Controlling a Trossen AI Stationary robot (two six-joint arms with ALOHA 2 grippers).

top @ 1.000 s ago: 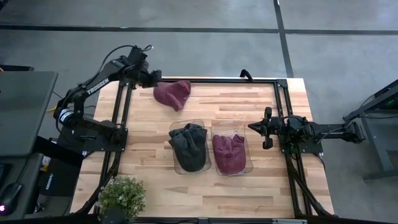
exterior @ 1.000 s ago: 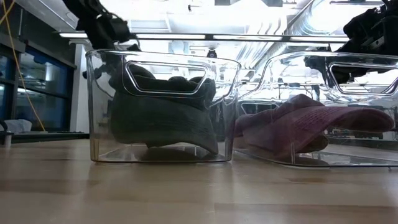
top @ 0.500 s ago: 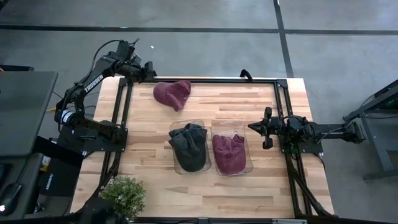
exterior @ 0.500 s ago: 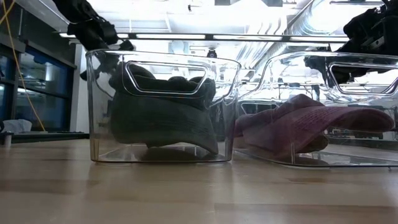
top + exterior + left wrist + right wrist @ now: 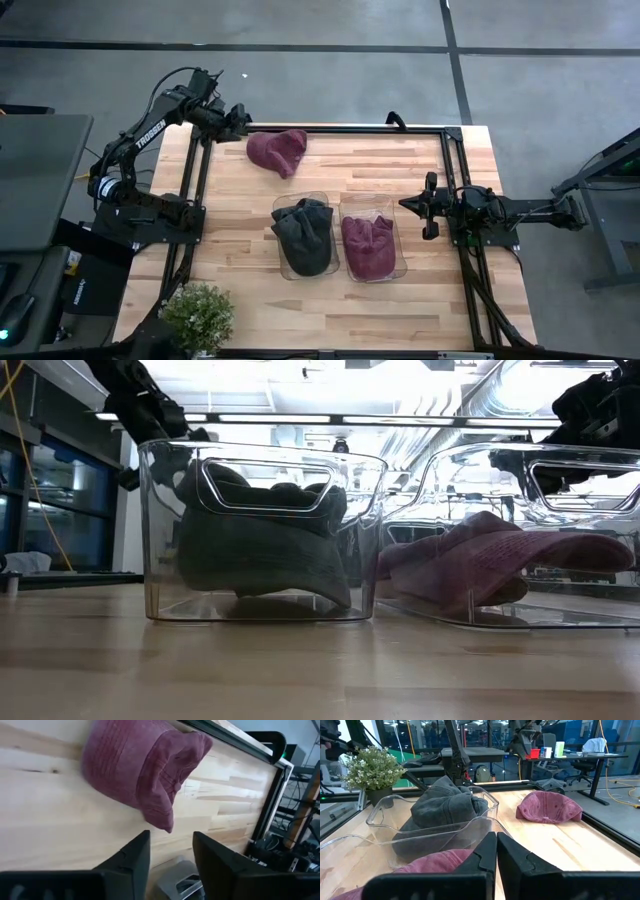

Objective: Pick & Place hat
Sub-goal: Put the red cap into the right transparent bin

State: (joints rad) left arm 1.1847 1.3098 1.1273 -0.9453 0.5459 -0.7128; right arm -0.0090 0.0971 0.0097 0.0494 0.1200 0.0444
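A maroon hat (image 5: pixel 279 152) lies flat on the wooden table near its far left corner, and it also shows in the left wrist view (image 5: pixel 142 770) and the right wrist view (image 5: pixel 549 806). My left gripper (image 5: pixel 243 122) hovers just to its left, open (image 5: pixel 171 834), with nothing between its fingers. Two clear bins stand mid-table. The left bin (image 5: pixel 282 262) holds a dark grey hat (image 5: pixel 303 235). The right bin (image 5: pixel 400 262) holds another maroon hat (image 5: pixel 368 245). My right gripper (image 5: pixel 403 204) waits shut (image 5: pixel 496 836) beside the right bin.
A black frame rail (image 5: pixel 350 130) runs along the table's far edge, just behind the loose hat. A potted plant (image 5: pixel 197 315) stands at the near left corner. Bare wood (image 5: pixel 380 165) lies between the loose hat and the bins.
My left gripper has drawn back from the loose maroon hat toward the table's far left corner. It has since edged slightly back toward the hat. The hat lies as before.
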